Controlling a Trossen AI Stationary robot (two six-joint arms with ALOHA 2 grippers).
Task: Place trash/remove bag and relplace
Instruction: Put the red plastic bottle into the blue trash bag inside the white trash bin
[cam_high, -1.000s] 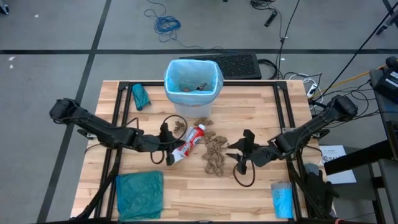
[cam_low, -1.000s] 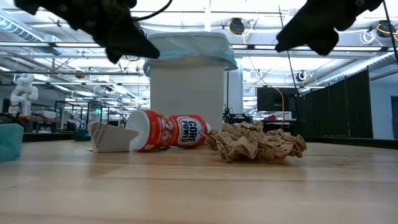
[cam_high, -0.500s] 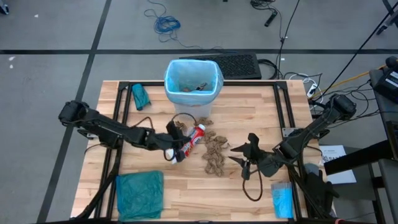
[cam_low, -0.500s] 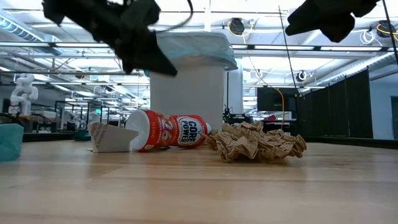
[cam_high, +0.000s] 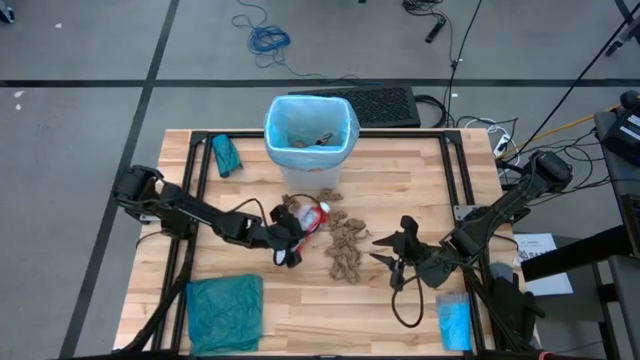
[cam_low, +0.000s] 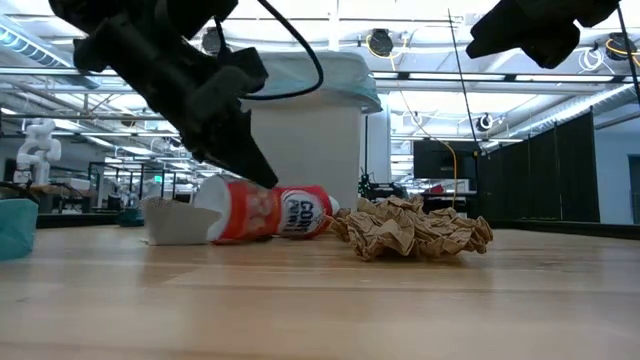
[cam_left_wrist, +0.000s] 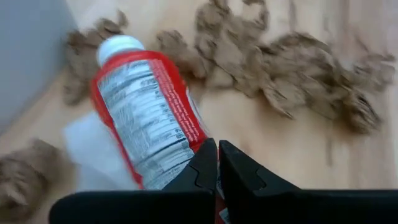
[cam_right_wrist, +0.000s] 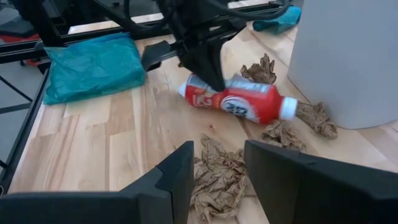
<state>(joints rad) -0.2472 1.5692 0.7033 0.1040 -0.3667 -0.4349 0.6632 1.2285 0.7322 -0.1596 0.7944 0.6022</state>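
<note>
The red-and-white tube (cam_high: 312, 218) lies on its side on the table in front of the bin, its white cap (cam_left_wrist: 121, 45) pointing at the bin. Crumpled brown paper scraps (cam_high: 345, 245) lie just right of it and around it. The white bin with the sky-blue bag (cam_high: 311, 130) stands at the far middle, with some scraps inside. My left gripper (cam_left_wrist: 217, 165) is shut and down on the tube. My right gripper (cam_right_wrist: 217, 165) is open and hovers above the table to the right of the scraps (cam_right_wrist: 217, 180). My left gripper touches the tube's side near the end away from the cap (cam_left_wrist: 186, 155) with its shut fingertips (cam_right_wrist: 213, 78). It comes slanting down from the table's left. The tube lies flat on the table under the tips; nothing is pinched between the fingers.
A white paper piece (cam_low: 175, 225) lies beside the tube's near end. A folded teal bag (cam_high: 225, 310) sits at the near left, a small teal bundle (cam_high: 226, 155) at the far left, and a bright-blue roll (cam_high: 453, 320) at the near right. Black frame rails run along the table's sides.
My left gripper has moved toward the table's right and down, from beside the tube onto it. The tube has shifted slightly under the touch. My right gripper has risen a little and drawn slightly toward the near edge.
</note>
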